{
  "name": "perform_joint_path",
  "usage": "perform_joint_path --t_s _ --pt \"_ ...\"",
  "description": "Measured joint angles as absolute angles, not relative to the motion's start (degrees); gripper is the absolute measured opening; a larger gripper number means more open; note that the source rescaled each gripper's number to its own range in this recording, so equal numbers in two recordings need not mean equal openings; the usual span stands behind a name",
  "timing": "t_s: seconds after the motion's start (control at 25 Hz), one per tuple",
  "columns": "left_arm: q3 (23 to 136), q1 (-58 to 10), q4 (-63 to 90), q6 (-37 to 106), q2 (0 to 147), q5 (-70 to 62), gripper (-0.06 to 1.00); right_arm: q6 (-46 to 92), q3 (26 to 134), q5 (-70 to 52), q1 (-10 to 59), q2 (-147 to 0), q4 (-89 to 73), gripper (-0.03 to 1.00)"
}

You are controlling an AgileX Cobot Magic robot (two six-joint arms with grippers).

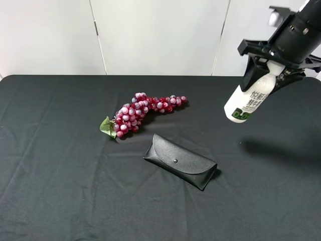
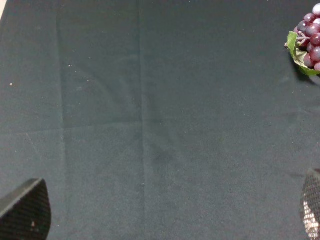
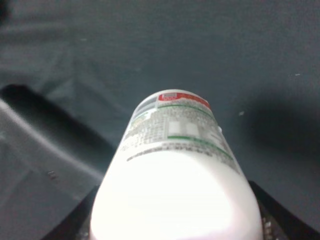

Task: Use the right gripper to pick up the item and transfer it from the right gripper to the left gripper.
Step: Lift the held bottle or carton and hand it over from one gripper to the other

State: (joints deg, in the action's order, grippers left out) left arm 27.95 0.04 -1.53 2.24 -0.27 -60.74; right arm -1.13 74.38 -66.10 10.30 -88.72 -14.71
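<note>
White bottle gripped; grapes, case apart

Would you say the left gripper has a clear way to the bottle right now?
Probably yes: the bottle hangs from the right gripper, lower end free, and the left gripper is open.

Matt dark cloth, faintly creased, covers the bench. The bottle is smooth, glossy white plastic with a printed label; the glasses case, black leather-look with a soft sheen; the grapes, shiny red beads; the right claw, matt black.
</note>
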Motion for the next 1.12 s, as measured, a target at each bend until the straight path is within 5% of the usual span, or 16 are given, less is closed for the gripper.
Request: perform_joint_path --t_s 1.12 --pt "27.9 0.0 -1.5 2.2 -0.3 -60.7 1.0 16.1 74.4 -69.9 10.3 -83.5 -35.4 0.04"
